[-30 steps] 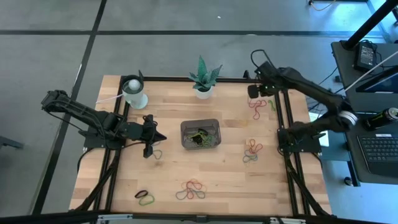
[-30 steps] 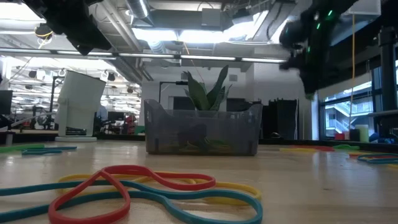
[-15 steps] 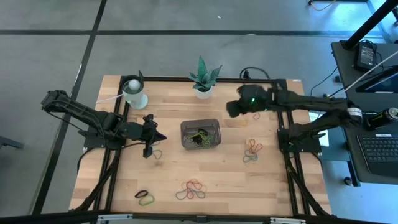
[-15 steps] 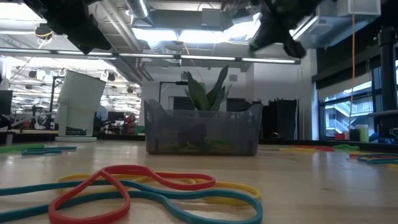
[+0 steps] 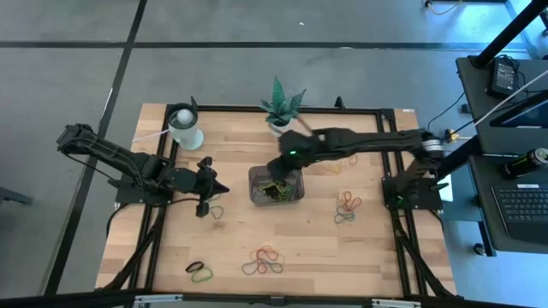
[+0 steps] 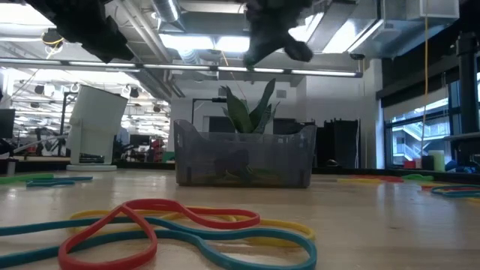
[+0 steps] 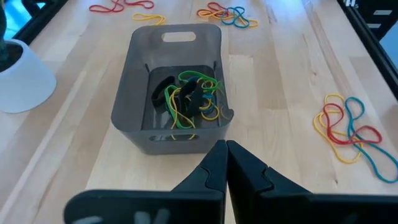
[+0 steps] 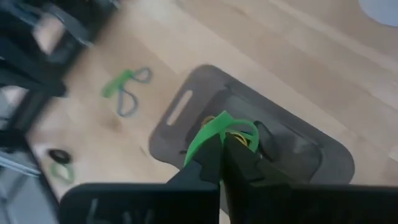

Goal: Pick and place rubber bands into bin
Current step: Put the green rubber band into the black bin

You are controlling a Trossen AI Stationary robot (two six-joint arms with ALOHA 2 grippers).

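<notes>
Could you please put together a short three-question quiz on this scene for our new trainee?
1. True or false: the right pincer is shut on a green rubber band.
2. What is that pincer above? A) the white cup B) the bin C) the potted plant
3. Fill in: the left pincer is shut and holds ______.

Key
1. True. The right wrist view shows the green loop pinched at its fingertips.
2. B. In the high view the right arm reaches across to the grey bin, which already holds several bands.
3. Nothing. Its fingers meet with no band between them, and it waits left of the bin.
</notes>
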